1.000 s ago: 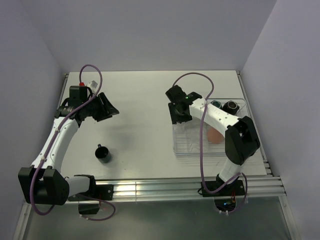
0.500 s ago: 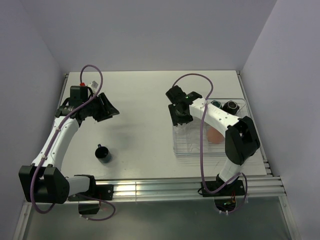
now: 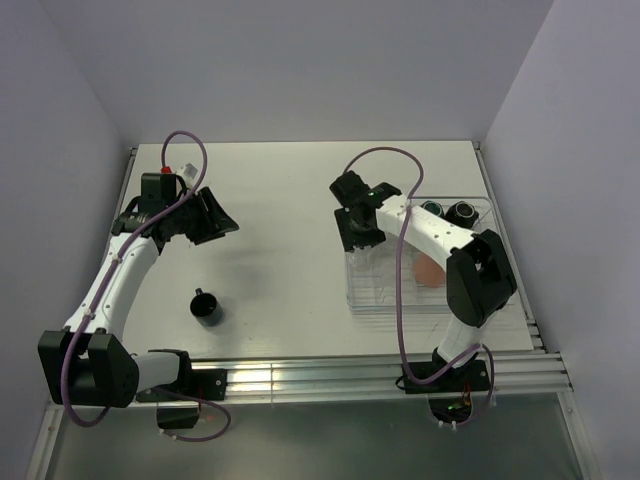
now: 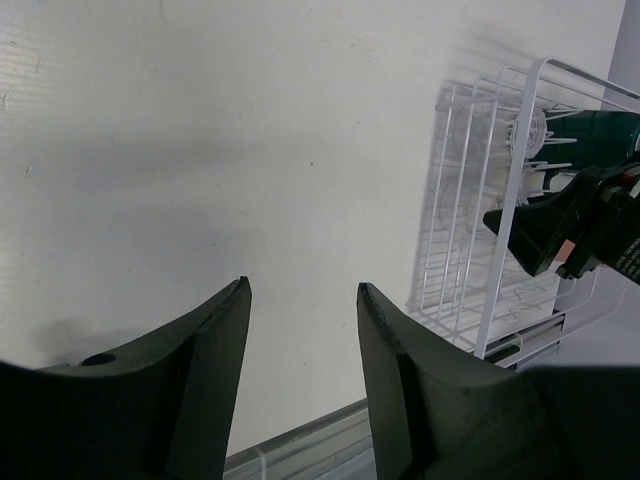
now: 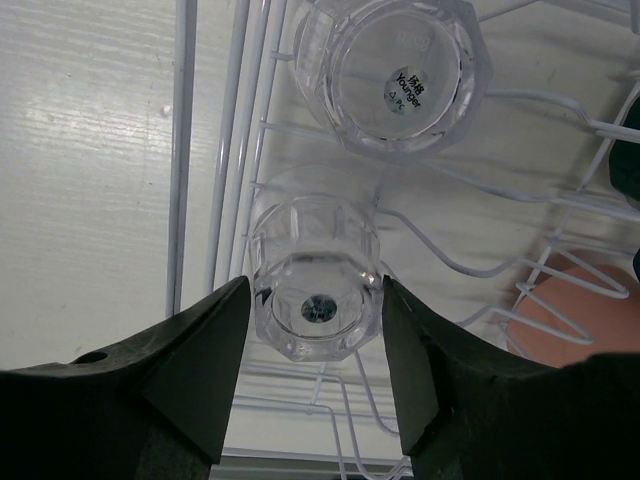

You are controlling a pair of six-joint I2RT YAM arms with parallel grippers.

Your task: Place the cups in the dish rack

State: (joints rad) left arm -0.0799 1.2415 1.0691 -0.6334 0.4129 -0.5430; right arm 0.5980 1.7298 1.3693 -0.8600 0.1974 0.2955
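Note:
The clear dish rack (image 3: pixel 450 300) stands at the right. My right gripper (image 3: pixel 363 238) hangs over its far-left corner. In the right wrist view it (image 5: pixel 315 283) is open, with a finger close on each side of an upside-down clear tumbler (image 5: pixel 315 245) on the prongs, a thin gap at each pad. A second upturned tumbler (image 5: pixel 392 70) sits just beyond. A salmon cup (image 3: pixel 430 271) and two dark mugs (image 3: pixel 433 208) (image 3: pixel 463 212) are in the rack. A black mug (image 3: pixel 207 307) stands on the table at the left. My left gripper (image 3: pixel 222 222) is open and empty, well above it.
The left wrist view shows the rack's white wires (image 4: pixel 490 250) and my right gripper (image 4: pixel 560 230) across the table. The table's front rail (image 3: pixel 330 375) runs along the near edge. Walls close in on the left, back and right.
My right gripper has barely moved over the rack's corner. The left arm has barely moved.

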